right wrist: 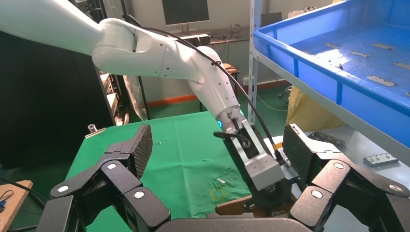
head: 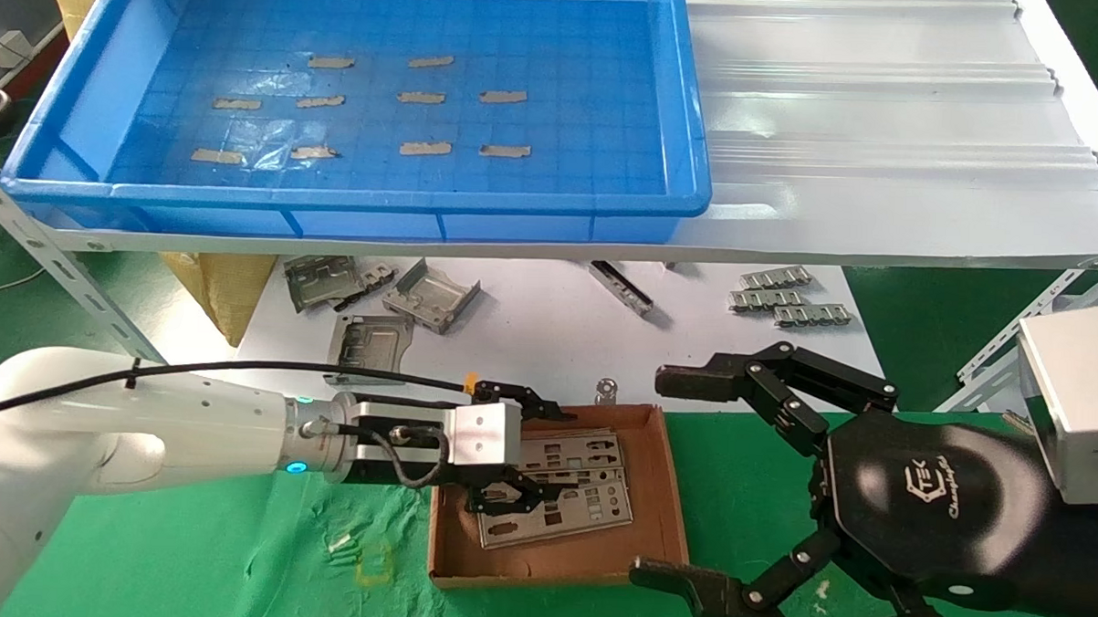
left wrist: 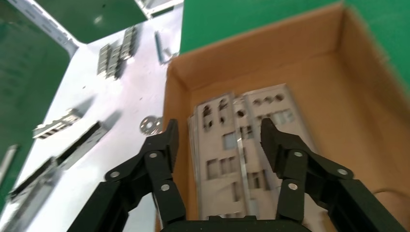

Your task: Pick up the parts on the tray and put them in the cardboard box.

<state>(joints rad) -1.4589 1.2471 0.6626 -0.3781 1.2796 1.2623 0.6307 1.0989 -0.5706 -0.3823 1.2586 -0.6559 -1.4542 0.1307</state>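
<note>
Several silver parts [head: 565, 492] lie stacked flat in the cardboard box [head: 660, 522] on the green cloth. My left gripper [head: 551, 455] hovers just over them, open, holding nothing. In the left wrist view the parts [left wrist: 241, 145] lie on the floor of the box [left wrist: 314, 87], between and below the spread fingers of the left gripper [left wrist: 220, 140]. The blue tray [head: 361, 197] on the shelf holds only bits of tan tape. My right gripper [head: 671, 477] hangs wide open and empty beside the box's right side. In its own wrist view the right gripper [right wrist: 218, 147] faces the left arm and the tray [right wrist: 309, 63].
Bent grey brackets [head: 367, 302], ridged silver clips [head: 787, 299] and a small washer [head: 606, 390] lie on the white surface behind the box. A white corrugated sheet [head: 884, 128] sits right of the tray. The shelf edge [head: 515, 248] overhangs that surface.
</note>
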